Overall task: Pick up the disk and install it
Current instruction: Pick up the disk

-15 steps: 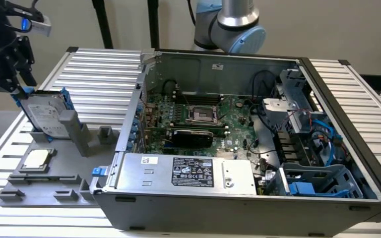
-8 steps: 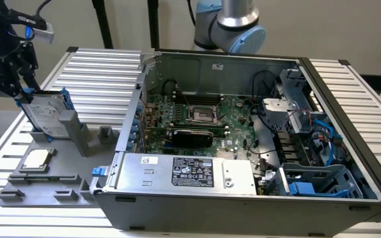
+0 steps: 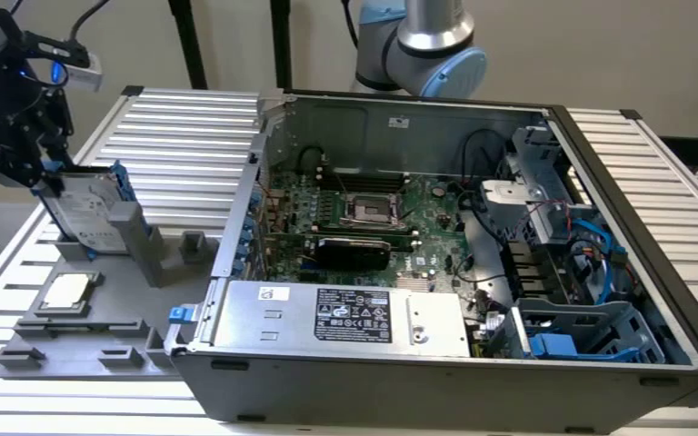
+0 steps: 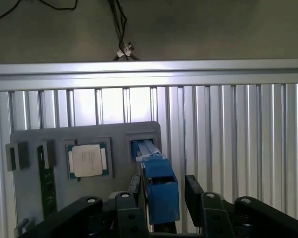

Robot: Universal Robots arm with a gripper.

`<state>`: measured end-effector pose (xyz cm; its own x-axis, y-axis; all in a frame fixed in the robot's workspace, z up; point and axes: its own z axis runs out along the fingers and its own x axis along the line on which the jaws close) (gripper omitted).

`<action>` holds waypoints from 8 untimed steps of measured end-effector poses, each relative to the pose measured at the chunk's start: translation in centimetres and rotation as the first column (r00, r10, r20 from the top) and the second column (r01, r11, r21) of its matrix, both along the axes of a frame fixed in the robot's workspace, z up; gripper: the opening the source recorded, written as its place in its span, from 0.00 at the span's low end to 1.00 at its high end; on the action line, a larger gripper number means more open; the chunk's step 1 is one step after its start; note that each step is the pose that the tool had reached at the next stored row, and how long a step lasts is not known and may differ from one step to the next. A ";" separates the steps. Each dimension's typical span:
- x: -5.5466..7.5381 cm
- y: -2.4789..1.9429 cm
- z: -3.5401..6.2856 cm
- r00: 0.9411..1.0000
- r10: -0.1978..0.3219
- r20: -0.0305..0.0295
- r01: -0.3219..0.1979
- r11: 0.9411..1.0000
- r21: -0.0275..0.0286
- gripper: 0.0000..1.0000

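The disk (image 3: 83, 213) stands on edge in a slot of the grey tray (image 3: 83, 338) at the exterior view's left, its silver face and blue carrier showing. My gripper (image 3: 44, 174) hangs over its upper end. In the wrist view the disk (image 4: 159, 191) appears edge-on as a blue strip between my two black fingers (image 4: 193, 196). My gripper (image 4: 164, 198) is open and straddles the disk, with a narrow gap visible on one side. The disk still sits in its slot in the grey tray (image 4: 119, 134).
A square silver chip (image 3: 64, 291) (image 4: 88, 160) lies in the same tray, beside a green memory stick (image 4: 45, 183). The open computer case (image 3: 640, 272) lies at centre, with a motherboard (image 3: 362, 213), a silver power supply (image 3: 337, 313) and a blue drive bay (image 3: 567, 331). Ribbed aluminium table (image 3: 179, 127) all around.
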<state>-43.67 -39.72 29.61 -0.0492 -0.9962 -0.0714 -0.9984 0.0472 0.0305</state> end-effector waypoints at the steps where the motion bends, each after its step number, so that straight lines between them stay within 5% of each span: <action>1: 0.0 -0.01 -0.13 1.000 0.000 0.000 0.000 1.000 0.000 0.48; 8: -0.3 -0.02 -0.70 1.000 0.006 0.000 -0.006 1.000 0.003 0.48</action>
